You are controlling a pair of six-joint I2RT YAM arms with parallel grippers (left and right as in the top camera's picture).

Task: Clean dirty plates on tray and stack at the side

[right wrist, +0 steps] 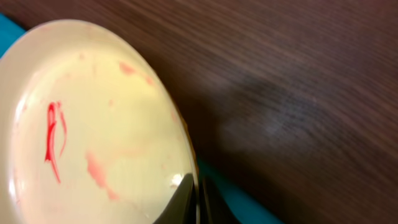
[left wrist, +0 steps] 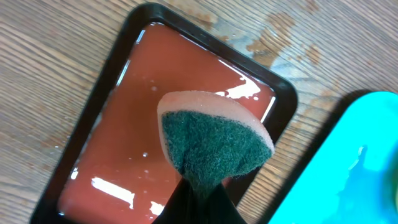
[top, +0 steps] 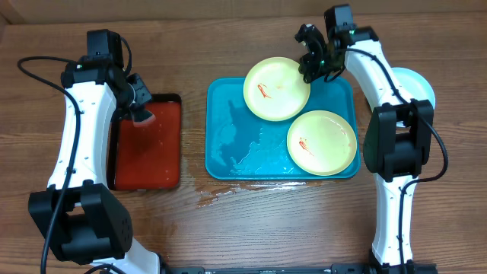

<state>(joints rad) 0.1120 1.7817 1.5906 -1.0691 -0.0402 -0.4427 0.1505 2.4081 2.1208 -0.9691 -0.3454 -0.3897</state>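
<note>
A pale yellow-green plate with a red smear is lifted at the far edge of the turquoise tray. My right gripper is shut on its rim; the right wrist view shows the plate pinched between the fingers. A second yellow-green plate with a red smear lies flat in the tray's right part. A pale blue-white plate lies on the table right of the tray, partly hidden by the right arm. My left gripper is shut on a sponge, green scouring side showing, above the red tray.
The red tray with black rim stands left of the turquoise tray and holds liquid. Water is spilled on the turquoise tray's left part and on the wood in front of it. The turquoise tray's edge shows in the left wrist view.
</note>
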